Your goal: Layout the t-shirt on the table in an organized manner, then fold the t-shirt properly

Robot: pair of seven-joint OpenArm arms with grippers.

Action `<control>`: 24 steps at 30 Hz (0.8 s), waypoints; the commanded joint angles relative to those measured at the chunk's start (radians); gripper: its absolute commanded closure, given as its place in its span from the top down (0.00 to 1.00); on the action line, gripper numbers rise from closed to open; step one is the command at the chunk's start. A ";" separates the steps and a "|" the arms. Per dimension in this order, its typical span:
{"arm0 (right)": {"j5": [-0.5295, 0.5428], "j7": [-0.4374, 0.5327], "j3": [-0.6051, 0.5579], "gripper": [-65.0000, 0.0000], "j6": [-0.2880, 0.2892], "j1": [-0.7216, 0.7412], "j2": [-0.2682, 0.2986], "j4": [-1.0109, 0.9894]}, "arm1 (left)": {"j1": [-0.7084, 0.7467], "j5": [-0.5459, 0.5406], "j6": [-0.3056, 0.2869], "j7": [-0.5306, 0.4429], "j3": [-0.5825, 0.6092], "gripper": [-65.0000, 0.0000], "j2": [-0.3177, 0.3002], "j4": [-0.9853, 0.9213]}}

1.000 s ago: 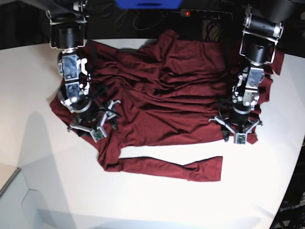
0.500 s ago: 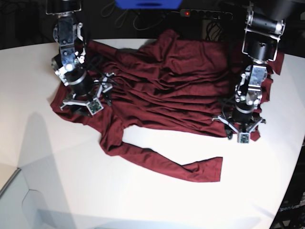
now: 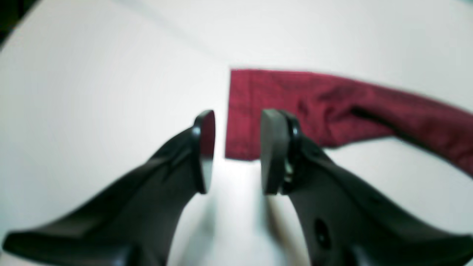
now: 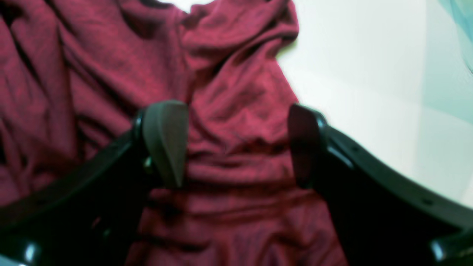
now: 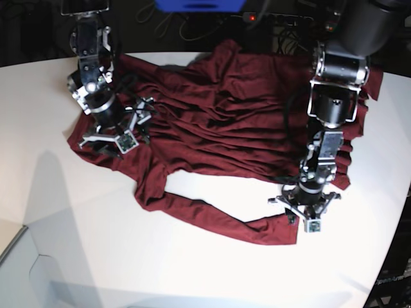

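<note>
fingers: the left gripper has its pads set narrow with a clear gap, nothing between them, hanging just above the square end of a long sleeve. the right gripper stands spread wide over bunched cloth, gripping nothing.

the t-shirt lies rumpled across the far half of the table, body in heavy ridges, one sleeve trailing out toward the near edge. the far hem reaches the table's back edge.

risks, as i judge them: the left pads sit right at the cuff's corner, so a pinch could catch only the outer layer or miss and close on bare table. pulling that sleeve alone may drag the body and deepen the ridges. the right gripper, wide over a thick bunch, could take several layers at once and lift a lump, not an edge.

around: dark cables and a power strip behind the table; cloth near that edge could slide off toward them. nothing else lies on the tabletop.
</note>
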 commanded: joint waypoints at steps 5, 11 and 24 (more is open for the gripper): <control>0.008 0.026 0.004 0.66 -0.001 -0.021 0.001 0.019 | -0.175 0.002 0.005 -0.049 0.025 0.31 0.031 -0.229; 0.008 0.026 0.004 0.66 -0.001 -0.038 0.001 0.019 | -0.206 0.002 0.005 -0.119 0.120 0.31 0.046 -0.334; 0.008 0.026 -0.002 0.66 -0.001 -0.011 0.002 0.019 | -0.129 -0.007 0.009 -0.116 0.135 0.31 0.008 -0.337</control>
